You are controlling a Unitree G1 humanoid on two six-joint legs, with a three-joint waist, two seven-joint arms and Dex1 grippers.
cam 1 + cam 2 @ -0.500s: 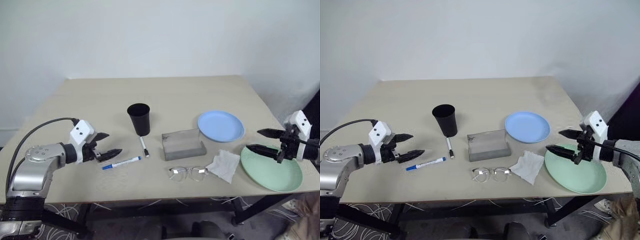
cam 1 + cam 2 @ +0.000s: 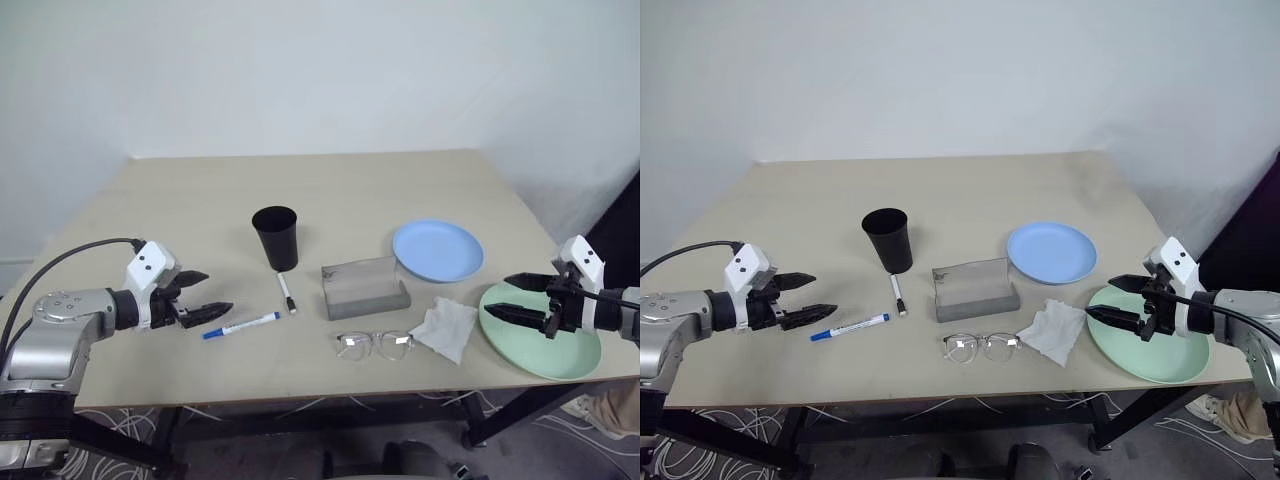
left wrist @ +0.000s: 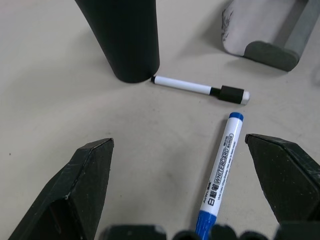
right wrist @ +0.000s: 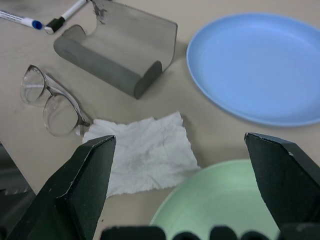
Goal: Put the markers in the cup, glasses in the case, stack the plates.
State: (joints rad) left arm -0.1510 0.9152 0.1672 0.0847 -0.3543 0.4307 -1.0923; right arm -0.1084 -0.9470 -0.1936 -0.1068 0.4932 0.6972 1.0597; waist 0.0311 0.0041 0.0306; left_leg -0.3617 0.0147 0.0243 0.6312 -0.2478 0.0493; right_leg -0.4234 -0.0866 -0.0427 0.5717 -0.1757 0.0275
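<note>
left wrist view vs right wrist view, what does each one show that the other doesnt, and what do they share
The left wrist view alone shows the black cup standing on the table. The right wrist view alone shows the glasses, the white tissue, the blue plate and the green plate. Both share the grey case, open, the blue-capped marker and the black-capped marker, all lying on the tan table. Each view looks out between its own gripper's open fingers: the left gripper and the right gripper.
</note>
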